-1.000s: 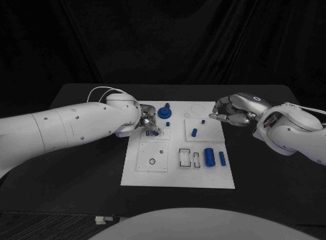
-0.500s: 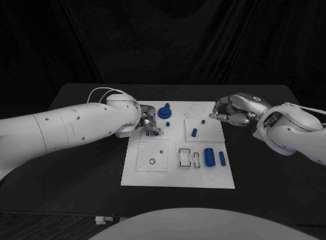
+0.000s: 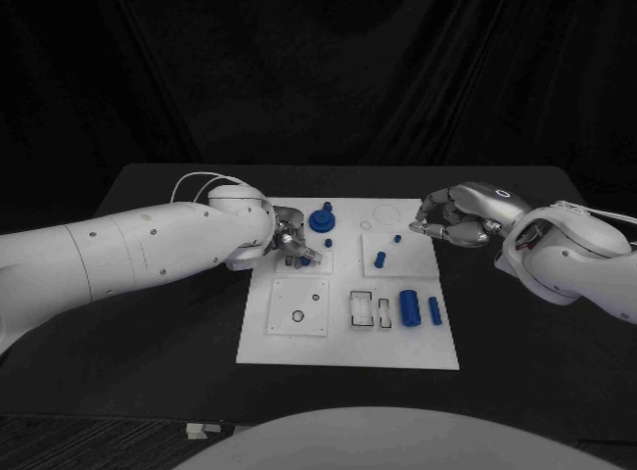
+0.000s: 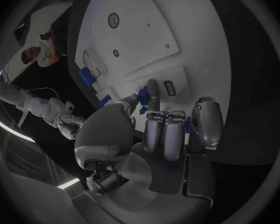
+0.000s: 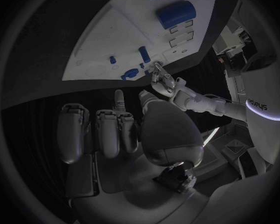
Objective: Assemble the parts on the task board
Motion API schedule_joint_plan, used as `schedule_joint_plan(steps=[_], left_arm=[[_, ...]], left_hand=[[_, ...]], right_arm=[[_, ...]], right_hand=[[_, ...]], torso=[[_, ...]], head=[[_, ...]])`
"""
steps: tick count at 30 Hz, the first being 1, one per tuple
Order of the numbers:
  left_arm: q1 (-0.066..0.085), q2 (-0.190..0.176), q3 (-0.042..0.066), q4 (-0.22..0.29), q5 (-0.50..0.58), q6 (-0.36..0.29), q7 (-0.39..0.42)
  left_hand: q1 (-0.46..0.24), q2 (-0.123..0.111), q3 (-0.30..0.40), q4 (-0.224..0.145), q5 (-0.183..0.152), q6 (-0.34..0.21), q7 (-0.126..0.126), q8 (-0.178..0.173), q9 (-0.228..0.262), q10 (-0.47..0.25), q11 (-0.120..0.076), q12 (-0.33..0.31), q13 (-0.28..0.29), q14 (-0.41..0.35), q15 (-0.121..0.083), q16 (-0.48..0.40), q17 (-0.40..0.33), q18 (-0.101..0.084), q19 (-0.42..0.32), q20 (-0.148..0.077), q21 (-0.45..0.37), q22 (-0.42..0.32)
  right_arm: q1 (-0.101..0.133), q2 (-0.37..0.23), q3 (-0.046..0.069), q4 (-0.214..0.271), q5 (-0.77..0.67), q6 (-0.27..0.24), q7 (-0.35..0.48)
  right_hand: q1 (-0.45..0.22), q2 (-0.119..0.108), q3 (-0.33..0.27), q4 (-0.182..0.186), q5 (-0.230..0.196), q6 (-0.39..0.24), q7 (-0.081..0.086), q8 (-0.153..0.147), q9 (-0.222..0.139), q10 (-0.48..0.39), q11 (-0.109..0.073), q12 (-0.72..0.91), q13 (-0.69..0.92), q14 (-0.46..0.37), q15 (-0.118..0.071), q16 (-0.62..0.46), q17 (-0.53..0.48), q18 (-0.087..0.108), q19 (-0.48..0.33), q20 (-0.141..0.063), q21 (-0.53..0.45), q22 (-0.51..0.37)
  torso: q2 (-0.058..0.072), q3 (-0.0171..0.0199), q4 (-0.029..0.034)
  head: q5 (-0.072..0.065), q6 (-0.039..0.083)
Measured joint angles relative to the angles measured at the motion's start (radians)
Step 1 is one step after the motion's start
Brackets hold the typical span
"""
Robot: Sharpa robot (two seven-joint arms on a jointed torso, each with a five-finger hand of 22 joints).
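Looking down from the head cam: white task board [image 3: 349, 294] sits mid black worktop [image 3: 149, 333]. Left hand [image 3: 290, 245] is over the board's far-left corner, fingers curled on a small blue part [image 3: 305, 259]. A blue knobbed part [image 3: 323, 219] stands just beyond it. Right hand [image 3: 454, 217] hangs just off the board's far-right edge, fingers curled in, nothing seen in them. Two blue cylinders [image 3: 408, 307] lie at the board's near-right.

Left wrist cam: left hand [image 4: 171, 134] w/ fingers [image 4: 154, 129] bent over the board [image 4: 177, 40]; thumb and a fingertip pinch a blue part [image 4: 142, 96].

Right wrist cam: right hand [image 5: 124, 129] curled, holding nothing, just beside the board [image 5: 115, 40].
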Motion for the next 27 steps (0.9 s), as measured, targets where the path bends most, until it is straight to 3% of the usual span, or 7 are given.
schedule_joint_plan(steps=[12, 16, 18, 24, 27], left_arm=[[0.000, -0.002, 0.000, 0.000, 0.002, 0.000, 0.000], [-0.002, -0.006, -0.001, 0.000, 0.002, -0.002, 0.000], [-0.002, -0.008, -0.001, 0.000, 0.002, -0.002, 0.000], [-0.003, -0.010, -0.001, 0.000, 0.002, -0.005, 0.003], [-0.003, -0.010, -0.001, 0.000, 0.002, -0.006, 0.005]], left_hand=[[-0.005, 0.005, -0.033, 0.025, -0.008, 0.000, 0.000, -0.004, 0.011, 0.000, 0.000, 0.000, 0.000, 0.000, 0.000, 0.000, 0.000, 0.000, 0.000, 0.000, 0.000, 0.001], [0.001, 0.011, -0.075, 0.046, -0.008, -0.015, -0.008, 0.061, 0.102, 0.000, 0.000, 0.000, 0.000, 0.000, 0.000, 0.000, 0.000, 0.000, 0.000, 0.000, -0.005, 0.001], [0.005, 0.015, -0.085, 0.055, -0.008, -0.022, -0.004, 0.077, 0.129, 0.000, 0.000, 0.000, 0.000, 0.000, 0.000, 0.000, 0.000, 0.000, 0.000, 0.000, -0.009, 0.001], [0.030, 0.040, -0.114, 0.069, 0.042, -0.069, -0.007, 0.127, 0.225, 0.000, 0.000, 0.000, 0.000, 0.000, 0.000, 0.000, 0.000, 0.000, 0.000, 0.000, -0.013, 0.001], [0.044, 0.041, -0.119, 0.072, 0.057, -0.091, -0.005, 0.152, 0.263, 0.000, 0.000, 0.000, 0.000, 0.000, 0.000, 0.000, 0.000, 0.000, 0.000, 0.000, -0.017, 0.001]], right_arm=[[0.000, 0.000, 0.000, -0.001, 0.000, 0.001, -0.001], [0.000, 0.001, 0.000, -0.001, 0.000, 0.001, -0.002], [0.000, 0.001, 0.000, -0.001, 0.000, 0.001, -0.002], [0.000, 0.001, 0.000, -0.002, 0.000, 0.002, -0.002], [0.000, 0.001, 0.000, -0.002, 0.000, 0.002, -0.002]], right_hand=[[0.000, 0.000, 0.000, 0.000, 0.000, 0.000, 0.000, 0.000, 0.000, 0.000, 0.000, 0.000, 0.000, 0.000, 0.000, 0.000, 0.000, 0.000, 0.000, 0.000, 0.000, 0.000], [0.000, 0.000, 0.000, 0.000, 0.000, 0.000, 0.000, 0.000, -0.001, 0.000, 0.000, 0.000, 0.000, 0.000, 0.000, 0.000, 0.000, 0.000, 0.000, 0.000, 0.000, 0.000], [0.000, 0.000, 0.000, 0.000, 0.000, 0.000, 0.000, 0.000, -0.001, 0.000, 0.000, 0.000, 0.000, 0.000, 0.000, 0.000, 0.000, 0.000, 0.000, 0.000, 0.000, 0.000], [0.000, 0.000, 0.000, 0.000, 0.000, 0.000, 0.000, 0.000, -0.001, 0.000, 0.000, 0.000, 0.000, 0.000, 0.000, 0.000, 0.000, 0.000, 0.000, 0.000, 0.000, 0.000], [0.000, 0.000, 0.000, 0.000, 0.000, 0.000, 0.000, 0.000, -0.001, 0.000, 0.000, 0.000, 0.000, 0.000, 0.000, 0.000, 0.000, 0.000, 0.000, 0.000, 0.000, 0.000]], torso=[[0.000, 0.0001, 0.0004], [0.000, 0.0001, 0.0004], [0.000, 0.0001, 0.0004], [0.000, 0.0001, -0.0001], [0.000, 0.0001, -0.0001]], head=[[0.001, 0.000], [0.002, 0.000], [0.002, 0.000], [0.001, 0.000], [0.001, 0.000]])
